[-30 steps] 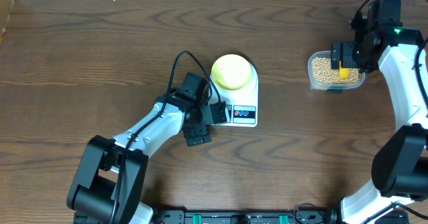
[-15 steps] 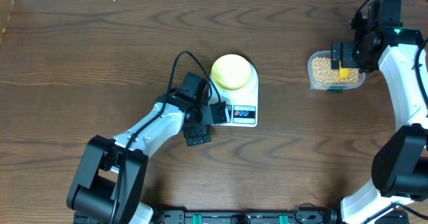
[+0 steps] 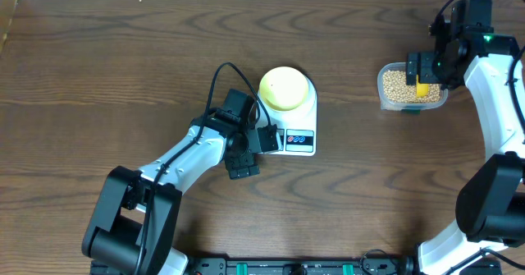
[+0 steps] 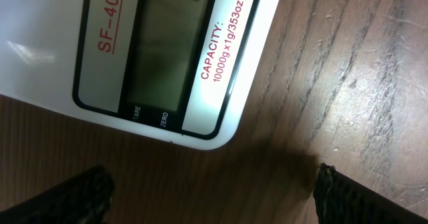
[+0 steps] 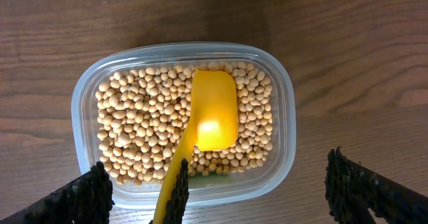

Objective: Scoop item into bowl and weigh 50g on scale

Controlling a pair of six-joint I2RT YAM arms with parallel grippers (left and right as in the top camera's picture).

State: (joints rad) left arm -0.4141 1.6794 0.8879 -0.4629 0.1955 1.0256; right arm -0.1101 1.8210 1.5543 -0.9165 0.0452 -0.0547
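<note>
From above, the left gripper (image 3: pixel 256 154) stands open over the wooden counter (image 3: pixel 123 61) and holds nothing. The white scale (image 3: pixel 305 111) is just beside it, on its right side, with the display edge nearest to one finger. The pale yellow-green bowl (image 3: pixel 284 88) sits on the scale's platform, beyond this gripper, and looks empty. Well apart, the right gripper (image 3: pixel 431 68) hangs open over a clear tub (image 3: pixel 382 84) full of beans (image 3: pixel 398 84) – a yellow scoop (image 3: pixel 422 87) lies in them, directly under it.

In the left wrist view, the scale (image 4: pixel 221 110) shows one rounded corner ahead of the gripper (image 4: pixel 210 204), with a dark display and red print. The two black fingers (image 4: pixel 80 196) are at the lower corners, wide apart, with only bare counter (image 4: pixel 348 63) between them.

In the right wrist view, the tub (image 5: pixel 284 117) lies ahead of the gripper (image 5: pixel 221 197) and between its spread fingers (image 5: pixel 374 190), which do not touch it. The beans (image 5: pixel 134 130) fill the tub, and the scoop (image 5: pixel 214 114) rests on top of them – its handle points back toward the gripper, not gripped.
</note>
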